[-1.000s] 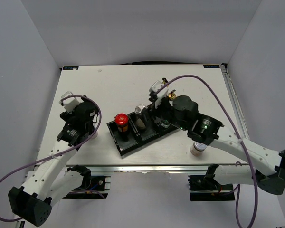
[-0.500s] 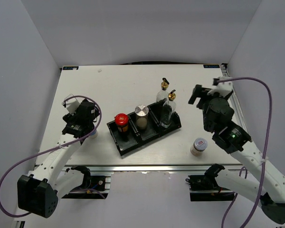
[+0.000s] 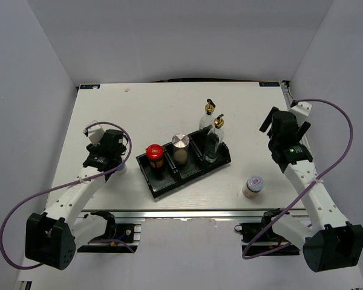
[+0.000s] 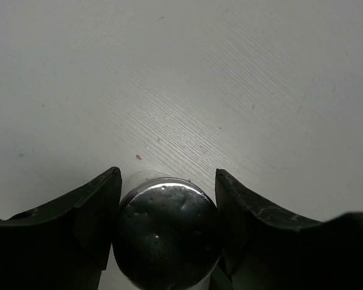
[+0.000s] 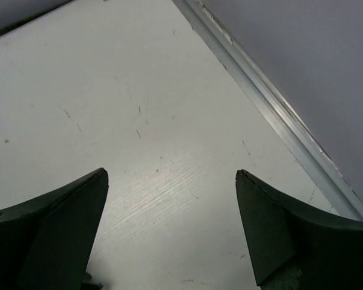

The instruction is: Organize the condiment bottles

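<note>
A silver-capped shaker [image 4: 167, 232] stands on the table at the left, and my left gripper [image 4: 168, 181] is shut on it, both fingers against the cap's sides. In the top view the left gripper [image 3: 117, 169] hides most of that shaker. The black tray [image 3: 154, 184] holds a red-lidded jar [image 3: 155, 151], a silver-capped shaker [image 3: 180, 141] and a glass bottle [image 3: 215, 130] with a gold spout. A second glass bottle [image 3: 209, 115] stands in the back of the tray. A white-capped shaker [image 3: 253, 184] stands alone at the front right. My right gripper [image 5: 171, 175] is open over bare table near the right edge.
A metal rail [image 5: 278, 115] runs along the table's right edge, close to the right gripper [image 3: 284, 121]. White walls enclose the table on three sides. Purple cables loop from both arms.
The right arm has pulled back from the tray to the right side of the table, uncovering the bottles. The left gripper has closed from wide open onto the shaker.
</note>
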### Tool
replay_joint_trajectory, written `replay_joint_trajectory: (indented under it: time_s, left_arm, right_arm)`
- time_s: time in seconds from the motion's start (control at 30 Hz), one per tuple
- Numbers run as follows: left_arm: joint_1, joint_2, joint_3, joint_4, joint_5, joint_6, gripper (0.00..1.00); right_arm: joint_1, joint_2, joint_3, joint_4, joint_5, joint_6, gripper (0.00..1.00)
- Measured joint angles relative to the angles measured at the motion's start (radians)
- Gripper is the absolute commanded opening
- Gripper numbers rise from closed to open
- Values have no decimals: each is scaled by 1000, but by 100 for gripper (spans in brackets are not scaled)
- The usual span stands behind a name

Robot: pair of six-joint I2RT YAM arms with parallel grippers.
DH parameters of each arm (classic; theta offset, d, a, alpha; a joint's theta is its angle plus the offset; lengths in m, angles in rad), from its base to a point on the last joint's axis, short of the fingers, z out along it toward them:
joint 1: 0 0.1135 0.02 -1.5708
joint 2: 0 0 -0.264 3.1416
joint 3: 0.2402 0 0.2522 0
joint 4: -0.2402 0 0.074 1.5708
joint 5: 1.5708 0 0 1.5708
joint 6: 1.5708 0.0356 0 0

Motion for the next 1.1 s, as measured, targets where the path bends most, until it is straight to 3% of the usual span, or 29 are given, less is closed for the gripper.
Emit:
replay_joint_trajectory:
  time_s: [0.33,0.5,0.87,1.1]
  left_arm:
    - [2,-53,1,-8,87,23,1]
    - [2,-100,53,-5,121,69,0]
    - [-11,-92,311,146,389,185,0]
    - [-143,-39,389,233,529,235,0]
  right_arm:
    - [-24,8,-58,-4,-95,43,89]
    - [-24,-17,-81,21,-116,43,89]
    - [-29,-90,-115,47,-142,42,89]
    - [-29,-90,-122,55,-171,42,89]
